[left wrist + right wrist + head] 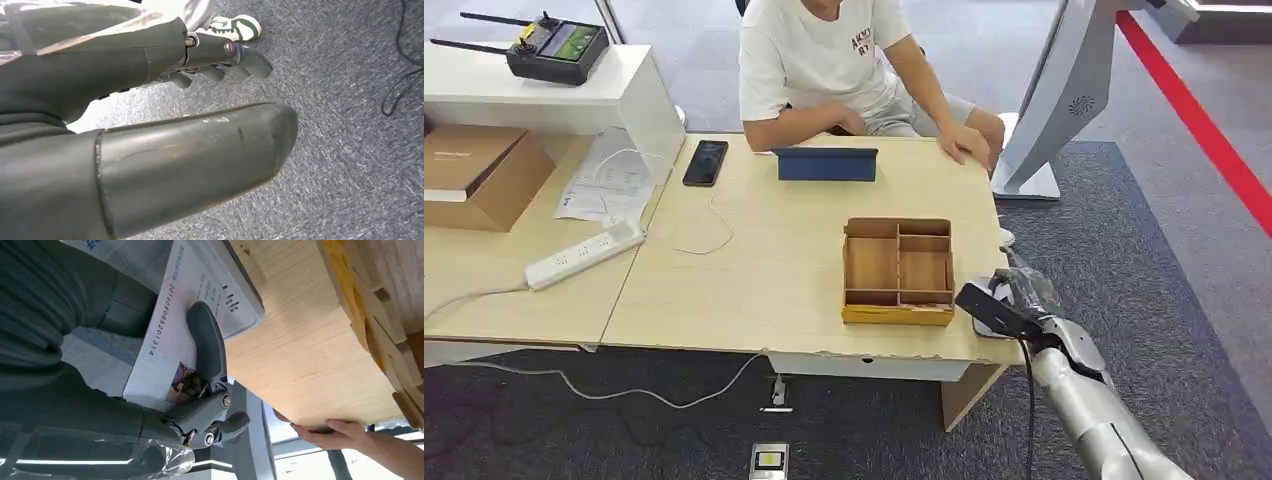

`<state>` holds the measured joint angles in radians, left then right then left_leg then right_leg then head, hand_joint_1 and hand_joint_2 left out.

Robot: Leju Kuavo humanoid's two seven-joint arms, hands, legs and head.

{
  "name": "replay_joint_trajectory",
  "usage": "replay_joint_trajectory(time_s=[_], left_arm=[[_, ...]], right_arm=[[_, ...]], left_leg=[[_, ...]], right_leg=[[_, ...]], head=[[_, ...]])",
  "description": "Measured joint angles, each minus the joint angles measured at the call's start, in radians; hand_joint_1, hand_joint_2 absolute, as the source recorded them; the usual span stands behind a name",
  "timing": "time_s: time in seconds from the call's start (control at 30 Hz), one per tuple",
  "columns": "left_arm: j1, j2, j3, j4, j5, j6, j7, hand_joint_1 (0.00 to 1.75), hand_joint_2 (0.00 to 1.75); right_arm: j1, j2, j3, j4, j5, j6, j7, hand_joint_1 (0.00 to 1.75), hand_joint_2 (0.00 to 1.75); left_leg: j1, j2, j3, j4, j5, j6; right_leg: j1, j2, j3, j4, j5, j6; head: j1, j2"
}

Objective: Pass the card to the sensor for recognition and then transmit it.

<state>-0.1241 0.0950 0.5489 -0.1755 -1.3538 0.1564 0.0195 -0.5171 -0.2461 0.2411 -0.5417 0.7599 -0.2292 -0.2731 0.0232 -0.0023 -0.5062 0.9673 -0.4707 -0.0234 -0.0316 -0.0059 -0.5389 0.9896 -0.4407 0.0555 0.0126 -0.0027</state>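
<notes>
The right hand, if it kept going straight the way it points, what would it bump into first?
Probably the yellow-edged wooden divider box: the right hand, pressing a white printed card at the light wooden table edge, points toward it, though depth is unclear.

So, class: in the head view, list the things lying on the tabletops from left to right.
Cardboard box → power strip → phone → blue tablet case → wooden tray → right hand

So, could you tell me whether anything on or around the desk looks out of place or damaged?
Mostly tidy, but the desk's front edge looks chipped near the middle. A small device lies on the carpet below it, and a white cable trails loosely down under the desk.
</notes>
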Motion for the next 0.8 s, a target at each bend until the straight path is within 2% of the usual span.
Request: replay_joint_trajectory(time_s=[0.8], left_arm=[[0.000,0.000,0.000,0.000,-0.004,0.000,-0.013,0.00,0.00]], right_arm=[[-0.005,0.011,0.006,0.024,-0.032,-0.012,-0.013,1.75,1.75]], left_leg=[[0.000,0.000,0.001,0.000,0.000,0.000]], right_leg=[[0.000,0.000,0.001,0.000,0.000,0.000]], head=[[0.000,0.000]])
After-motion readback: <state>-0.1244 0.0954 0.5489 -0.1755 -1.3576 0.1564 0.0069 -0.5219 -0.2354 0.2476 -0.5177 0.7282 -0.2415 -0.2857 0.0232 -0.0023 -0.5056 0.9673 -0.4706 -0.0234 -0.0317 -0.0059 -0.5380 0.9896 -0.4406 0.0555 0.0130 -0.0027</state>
